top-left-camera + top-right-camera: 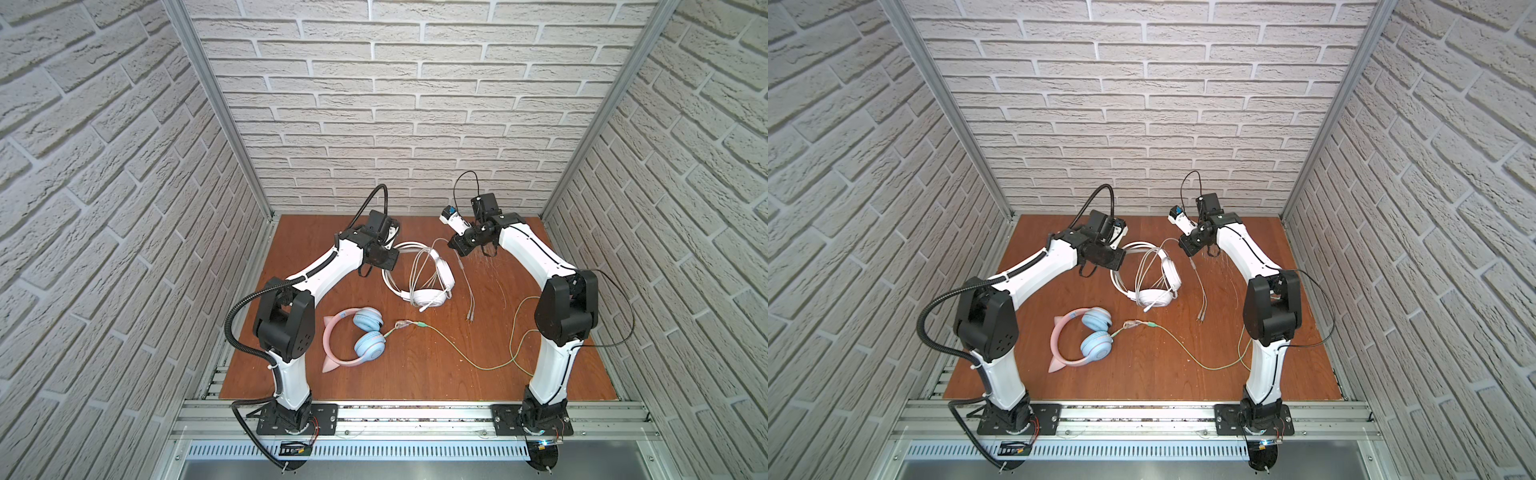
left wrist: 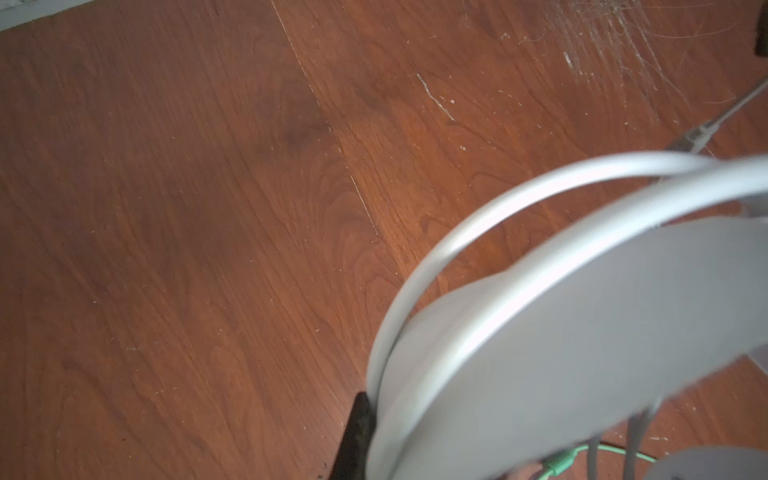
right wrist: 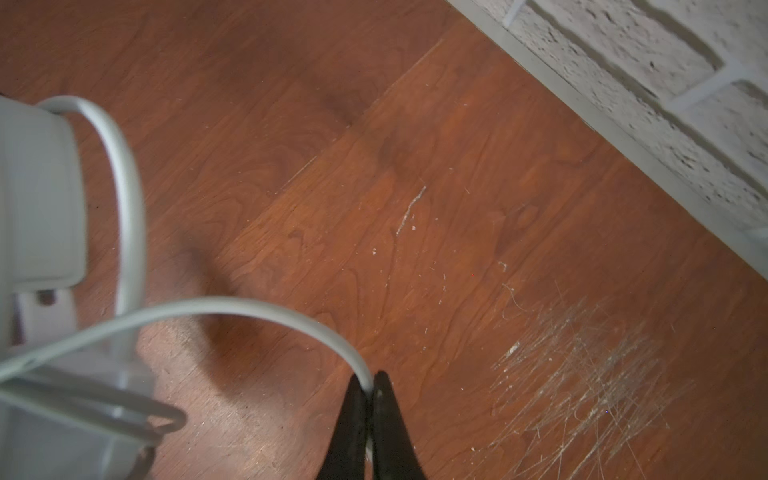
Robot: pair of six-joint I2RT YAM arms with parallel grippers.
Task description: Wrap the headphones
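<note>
Right gripper [image 3: 371, 384] first: we see its two black fingers pinched tight on the pale grey cable [image 3: 232, 305] of the white plastic over-ear headphones [image 1: 432, 297]. The cable arcs away from the tips toward the headset. Our left gripper [image 2: 374, 409] is closed too, gripping the thin white hoop of that headset's headband. Only one of its black fingers [image 2: 357, 436] shows, pressed against the hoop. In both top views the white headphones lie between the two grippers, toward the far edge of the brown wooden table [image 1: 415, 382]. Loops of cable are draped across them, and two plug ends [image 1: 469, 318] lie on the wood just beside. We find the pink cat-ear headphones with light blue earcups [image 1: 369, 345] nearer the front edge, by the left arm. Their greenish cable [image 1: 482, 369] trails toward the right edge.
</note>
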